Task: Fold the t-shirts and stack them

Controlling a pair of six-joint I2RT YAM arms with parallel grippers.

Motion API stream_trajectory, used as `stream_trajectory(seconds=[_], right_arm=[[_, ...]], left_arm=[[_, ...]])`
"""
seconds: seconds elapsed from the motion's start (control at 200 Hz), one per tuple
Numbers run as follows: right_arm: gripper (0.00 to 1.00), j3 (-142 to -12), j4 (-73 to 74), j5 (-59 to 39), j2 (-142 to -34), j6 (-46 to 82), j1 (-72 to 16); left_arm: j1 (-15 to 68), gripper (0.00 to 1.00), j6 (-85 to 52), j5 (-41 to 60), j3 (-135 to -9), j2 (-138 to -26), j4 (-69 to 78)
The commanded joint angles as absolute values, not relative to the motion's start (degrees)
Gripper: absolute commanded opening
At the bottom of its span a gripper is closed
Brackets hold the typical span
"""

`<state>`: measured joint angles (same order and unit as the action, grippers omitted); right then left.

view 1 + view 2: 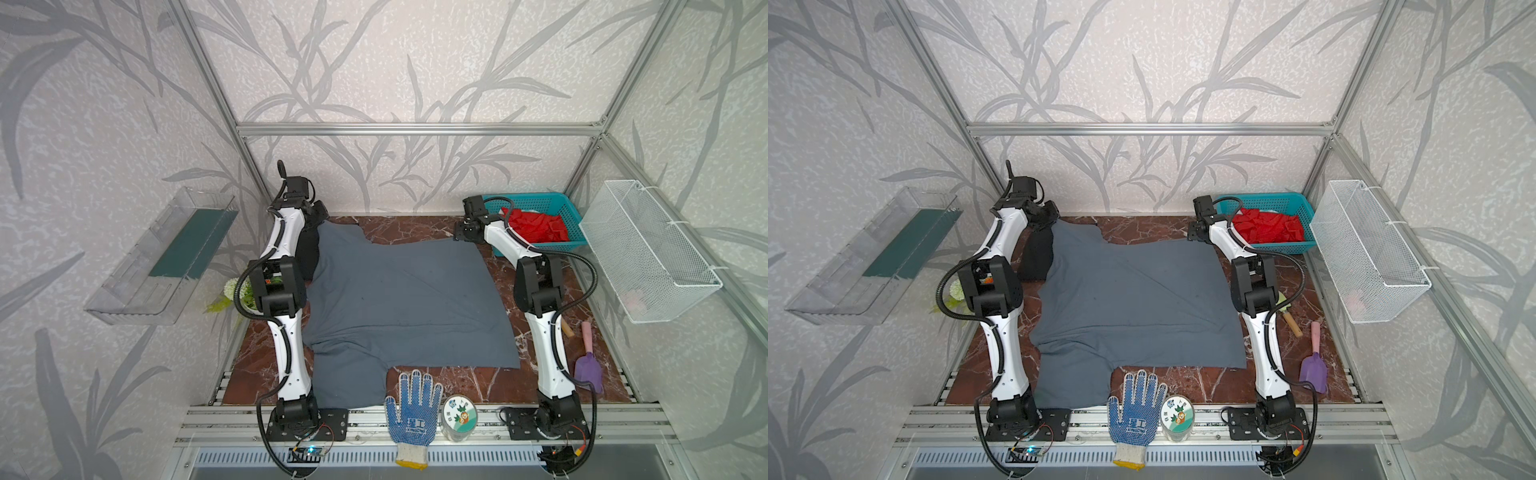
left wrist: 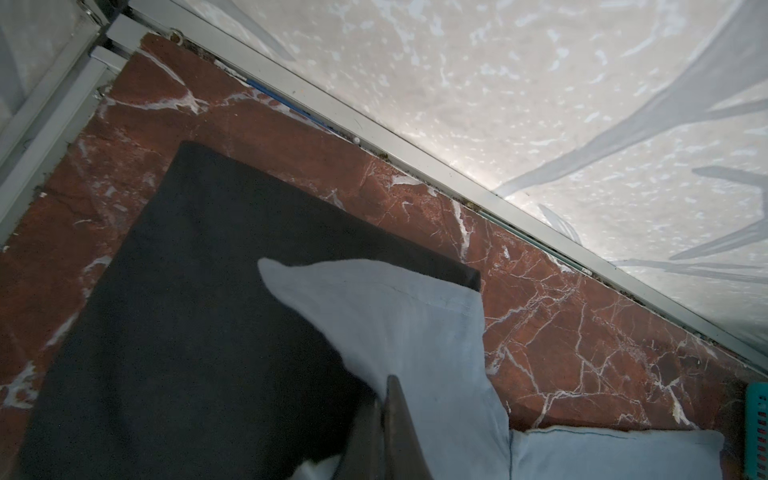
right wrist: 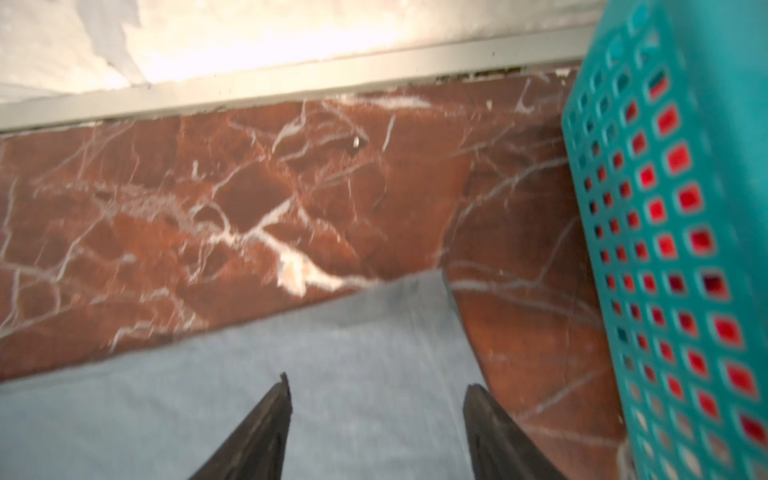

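A slate grey t-shirt lies spread flat over the marble table in both top views. A folded black t-shirt lies at the back left, partly under the grey shirt's far sleeve. My left gripper is above that sleeve, shut on the grey cloth, which rises to its fingers. My right gripper is open at the shirt's far right corner, with the grey cloth lying under the gap between its fingers.
A teal basket holding red cloth stands just right of my right gripper. At the front edge lie a blue-dotted glove and a round tin. A purple trowel lies at the right. A wire basket hangs on the right wall.
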<state>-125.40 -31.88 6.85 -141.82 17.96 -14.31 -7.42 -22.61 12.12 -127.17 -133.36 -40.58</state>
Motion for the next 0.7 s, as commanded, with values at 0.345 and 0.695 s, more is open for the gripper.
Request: stream_trajectory(seconds=[0.345, 0.695], right_arm=[[0.66, -150.9, -52.2, 12.5, -157.9, 23.2, -13.7], [0.60, -151.7, -50.9, 7.9, -160.7, 24.4, -12.0]], left_arm=[[-7.8, 0.00, -19.5, 14.9, -122.6, -127.7, -40.7], [-8.0, 0.00, -18.3, 17.2, -121.0, -126.7, -40.6]])
